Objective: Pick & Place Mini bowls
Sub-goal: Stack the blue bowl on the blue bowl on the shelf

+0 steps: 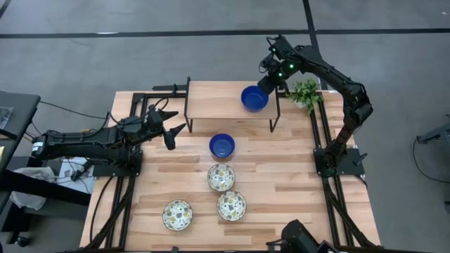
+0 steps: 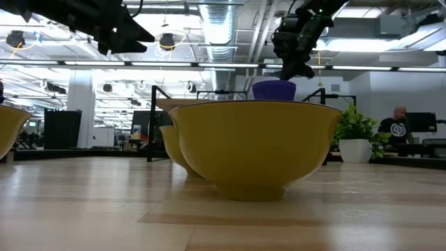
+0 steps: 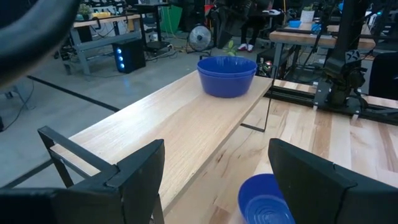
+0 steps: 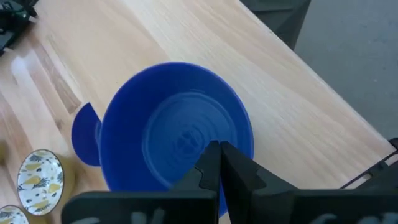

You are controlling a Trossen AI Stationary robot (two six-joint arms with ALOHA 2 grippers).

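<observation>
Right claw shut and empty just above the stacked blue bowls on the raised shelf.
Left claw hovers apart, near the shelf; one blue bowl and three patterned bowls sit on the surface.

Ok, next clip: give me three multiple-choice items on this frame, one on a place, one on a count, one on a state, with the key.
1. Where does the blue stack of bowls under the right gripper stand?
A. on the raised wooden shelf
B. among the patterned bowls
C. beside the left arm's base

2. How many patterned bowls lie on the table?
A. one
B. three
C. five

3. How does the left gripper stand?
A. shut on a blue bowl
B. shut on nothing
C. open, holding nothing

Key: 1 A, the high view shows it on the shelf near the plant. 2 B, three show near the table's front in the high view. 3 C, its wrist view shows its fingers spread with the shelf, its blue stack and a single blue bowl beyond them.
</observation>
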